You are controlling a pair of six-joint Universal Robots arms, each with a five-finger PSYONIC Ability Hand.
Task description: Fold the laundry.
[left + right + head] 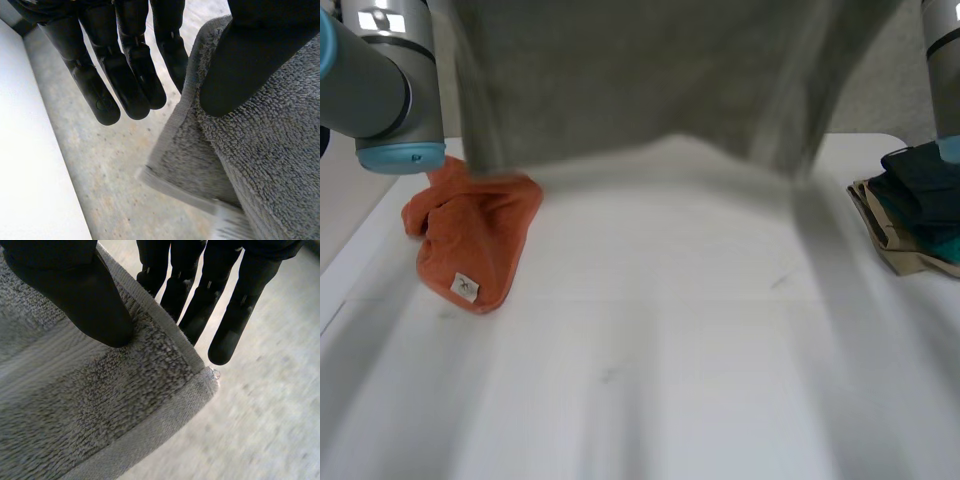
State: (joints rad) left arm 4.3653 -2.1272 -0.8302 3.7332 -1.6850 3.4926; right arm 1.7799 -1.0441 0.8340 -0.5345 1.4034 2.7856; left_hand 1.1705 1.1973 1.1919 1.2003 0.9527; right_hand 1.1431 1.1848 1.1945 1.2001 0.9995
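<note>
A grey terry towel (650, 70) hangs spread out above the far part of the white table (660, 360), its lower edge a little above the tabletop. In the left wrist view my left hand (245, 65) pinches the towel (270, 165) near a hemmed corner, thumb on the face and fingers (125, 65) straight behind the edge. In the right wrist view my right hand (85, 295) pinches the towel (100, 410) at the other corner the same way, thumb on top and fingers (225, 315) behind the hem.
A crumpled orange cloth (470, 235) with a small label lies at the table's left. At the right edge sits a stack of folded dark teal and tan cloths (915, 215). My left arm (380, 80) and right arm (942, 60) flank the towel.
</note>
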